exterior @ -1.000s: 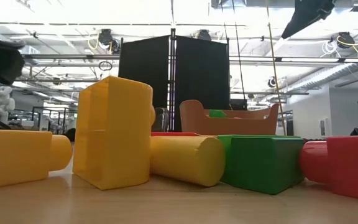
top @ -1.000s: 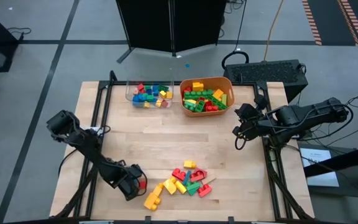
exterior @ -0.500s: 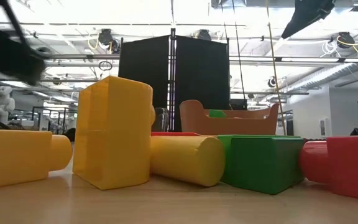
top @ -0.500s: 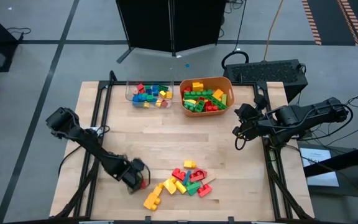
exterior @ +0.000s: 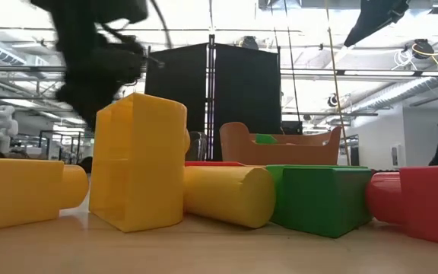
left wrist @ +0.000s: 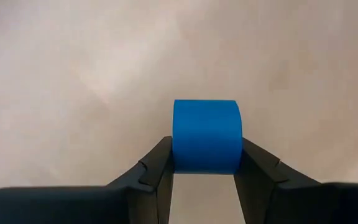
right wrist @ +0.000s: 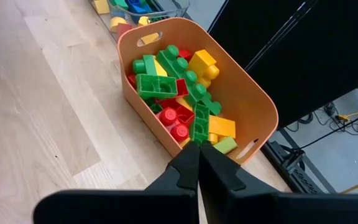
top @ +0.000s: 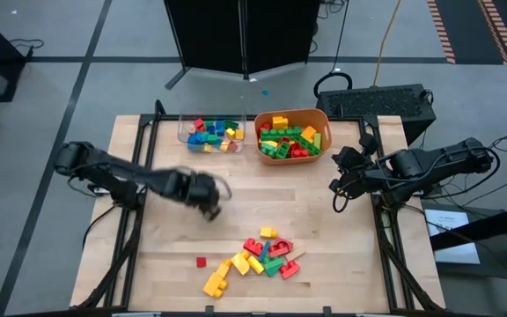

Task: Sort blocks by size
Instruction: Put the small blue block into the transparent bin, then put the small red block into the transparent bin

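Blue plastic is what we see between the fingers [left wrist: 157, 177] of the left gripper [top: 208, 195]: a small blue block [left wrist: 206, 135] is clamped there, shown clearly in the left wrist view. In the high view this gripper is over the bare wood of the table [top: 289, 202], between the clear tray [top: 212, 134] and the loose pile of blocks [top: 258, 257], somewhat nearer to the tray.

We judge that the sorting is well advanced but not finished. The loose pile near the front edge of the table holds maybe a dozen pieces in yellow, red and green, and one tiny red cube [top: 201, 261] lies alone just beside the pile, on its left. All these are left to be sorted.

Two containers stand side by side at the far edge of the table. The clear tray holds small pieces in blue, red, yellow and green. The orange tub [right wrist: 241, 99], on the right of the tray, holds the bigger studded bricks, mostly green with some yellow and red. Because the held block is small, we think it belongs in the tray.

The right gripper [top: 336, 187] waits at the right edge of the table, near the tub, with its fingers pressed together and nothing between them.
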`<act>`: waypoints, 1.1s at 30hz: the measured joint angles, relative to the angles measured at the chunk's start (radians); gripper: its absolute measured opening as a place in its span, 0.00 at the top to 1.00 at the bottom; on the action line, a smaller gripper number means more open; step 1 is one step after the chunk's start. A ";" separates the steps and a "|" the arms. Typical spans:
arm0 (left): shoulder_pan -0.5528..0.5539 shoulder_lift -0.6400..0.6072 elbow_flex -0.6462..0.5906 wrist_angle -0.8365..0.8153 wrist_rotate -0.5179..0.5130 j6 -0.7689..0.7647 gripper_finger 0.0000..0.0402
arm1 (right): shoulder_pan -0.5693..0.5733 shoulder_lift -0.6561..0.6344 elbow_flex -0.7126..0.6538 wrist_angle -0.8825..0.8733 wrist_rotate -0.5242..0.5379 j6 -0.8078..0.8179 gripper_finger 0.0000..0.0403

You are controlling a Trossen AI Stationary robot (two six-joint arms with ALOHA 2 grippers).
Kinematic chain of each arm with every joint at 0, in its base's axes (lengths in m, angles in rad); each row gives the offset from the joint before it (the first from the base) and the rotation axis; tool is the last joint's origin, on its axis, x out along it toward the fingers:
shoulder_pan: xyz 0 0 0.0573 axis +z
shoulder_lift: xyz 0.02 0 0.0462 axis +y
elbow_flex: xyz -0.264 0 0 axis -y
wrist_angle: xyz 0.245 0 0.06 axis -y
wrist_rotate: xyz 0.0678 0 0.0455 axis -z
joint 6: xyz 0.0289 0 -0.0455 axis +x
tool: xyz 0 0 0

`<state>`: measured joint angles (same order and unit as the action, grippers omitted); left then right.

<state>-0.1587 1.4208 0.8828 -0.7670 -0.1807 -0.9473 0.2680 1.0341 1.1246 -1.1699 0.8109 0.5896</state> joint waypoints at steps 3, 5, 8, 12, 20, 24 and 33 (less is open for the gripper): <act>0.143 -0.014 0.033 0.012 -0.078 0.091 0.69 | 0.000 0.000 0.000 0.001 0.000 0.000 0.99; 0.237 -0.014 0.062 0.058 -0.114 0.162 0.69 | 0.000 0.000 0.000 0.001 0.000 0.000 0.99; 0.371 -0.016 0.103 0.157 -0.146 0.263 0.69 | 0.000 0.000 0.000 0.003 0.000 0.000 0.99; 0.527 -0.014 0.151 0.323 -0.147 0.356 0.69 | 0.000 0.000 0.000 0.014 0.000 0.000 0.99; 0.750 -0.006 0.179 0.472 -0.105 0.411 0.68 | 0.000 0.000 0.000 0.020 0.000 0.004 0.99; 0.791 0.019 0.179 0.463 0.040 0.475 0.60 | 0.000 0.000 0.000 0.019 0.000 0.014 0.99; 0.781 0.046 0.179 0.463 0.085 0.587 0.41 | 0.000 0.000 0.000 0.019 0.000 0.001 0.99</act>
<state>0.6220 1.4666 1.0622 -0.3041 -0.0953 -0.3605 0.2680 1.0342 1.1246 -1.1507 0.8106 0.5909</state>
